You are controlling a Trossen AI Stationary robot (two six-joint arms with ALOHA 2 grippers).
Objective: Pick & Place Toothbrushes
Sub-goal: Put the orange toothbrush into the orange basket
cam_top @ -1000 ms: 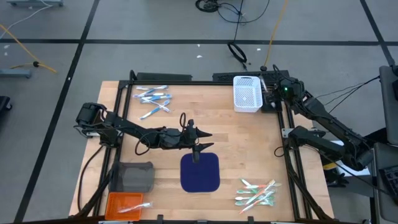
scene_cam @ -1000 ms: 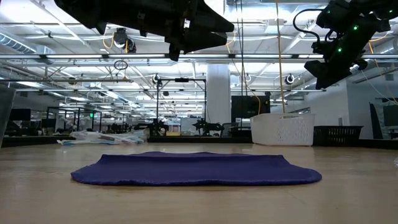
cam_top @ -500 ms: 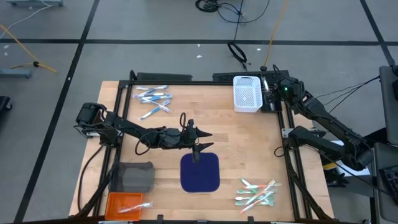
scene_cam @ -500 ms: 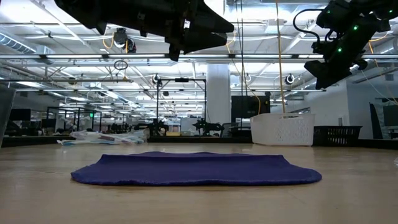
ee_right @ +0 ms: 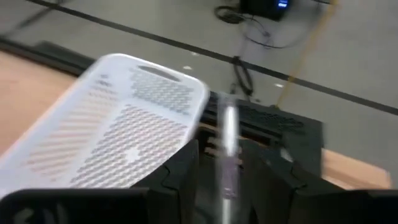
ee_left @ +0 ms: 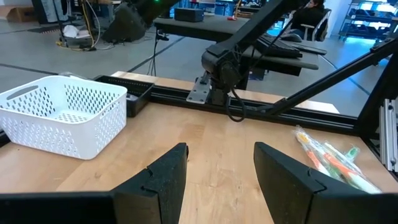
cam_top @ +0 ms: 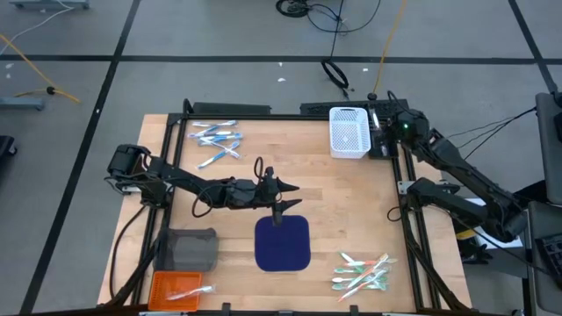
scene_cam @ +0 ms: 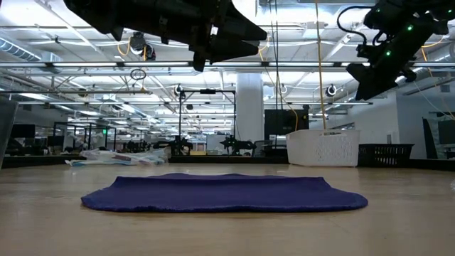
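Hovering at the high view's upper right, right gripper (ee_right: 227,163) is part open, with nothing in it; left gripper (ee_left: 216,171) is parted, empty.

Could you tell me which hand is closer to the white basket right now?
The right hand: it hangs just beside the white basket. The left hand is well away, over the blue mat's far edge.
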